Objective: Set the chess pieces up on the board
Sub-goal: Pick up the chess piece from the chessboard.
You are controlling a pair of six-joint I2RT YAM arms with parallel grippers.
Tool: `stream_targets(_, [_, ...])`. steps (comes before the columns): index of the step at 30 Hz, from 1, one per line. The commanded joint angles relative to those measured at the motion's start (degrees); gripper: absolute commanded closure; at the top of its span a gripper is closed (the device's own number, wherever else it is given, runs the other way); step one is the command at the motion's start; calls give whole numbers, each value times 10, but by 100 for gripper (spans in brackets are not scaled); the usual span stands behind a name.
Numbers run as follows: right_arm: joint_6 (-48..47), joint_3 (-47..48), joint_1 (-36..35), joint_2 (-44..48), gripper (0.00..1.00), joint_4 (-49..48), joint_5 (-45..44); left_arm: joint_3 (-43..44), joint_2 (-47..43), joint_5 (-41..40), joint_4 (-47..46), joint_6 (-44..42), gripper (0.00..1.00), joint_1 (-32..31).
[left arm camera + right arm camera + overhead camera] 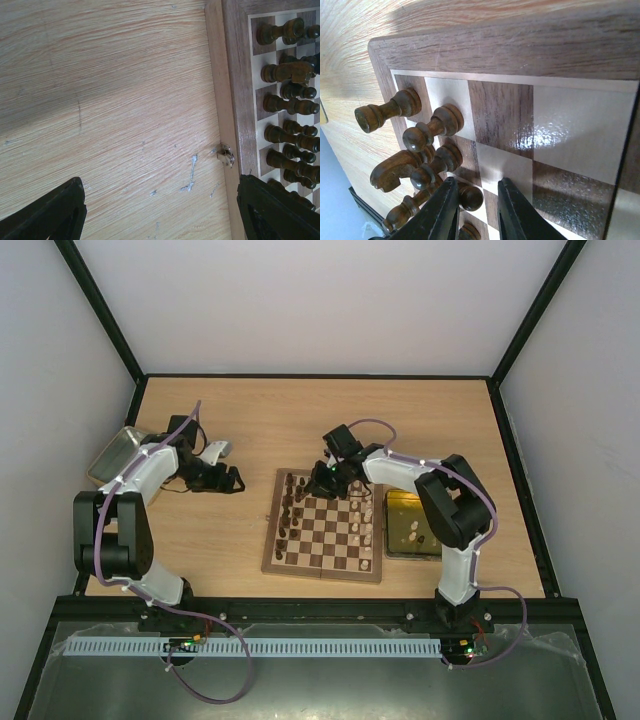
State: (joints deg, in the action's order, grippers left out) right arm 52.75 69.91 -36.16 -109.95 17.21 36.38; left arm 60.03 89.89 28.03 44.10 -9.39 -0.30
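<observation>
The board (322,572) lies at the table's middle. Dark chess pieces (293,505) stand along its left columns and pale ones (365,515) along its right side. My right gripper (325,478) hangs low over the board's far left corner. In the right wrist view its jaws (477,187) stand partly apart around the round head of a dark pawn (471,198); the head touches the left finger, with a gap to the right finger. A dark knight (395,170) and more pawns (432,129) stand just left of it. My left gripper (160,197) is open over bare table beside the board's left border (240,75).
A yellowish tray (410,525) holding a few pieces sits against the board's right side. A grey metal tray (115,455) is at the far left by the left arm. A small metal latch (226,155) sticks out of the board's left edge.
</observation>
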Motion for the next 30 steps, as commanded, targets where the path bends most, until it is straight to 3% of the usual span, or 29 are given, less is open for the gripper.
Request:
stream_targets(1, [-3, 16, 2, -13, 77, -8, 6, -3, 9, 1, 7, 0, 17, 3])
stream_targets(18, [8, 14, 2, -15, 78, -21, 17, -3, 9, -1, 8, 0, 17, 3])
stream_targets(30, [5, 7, 1, -10, 84, -18, 12, -3, 7, -1, 8, 0, 17, 3])
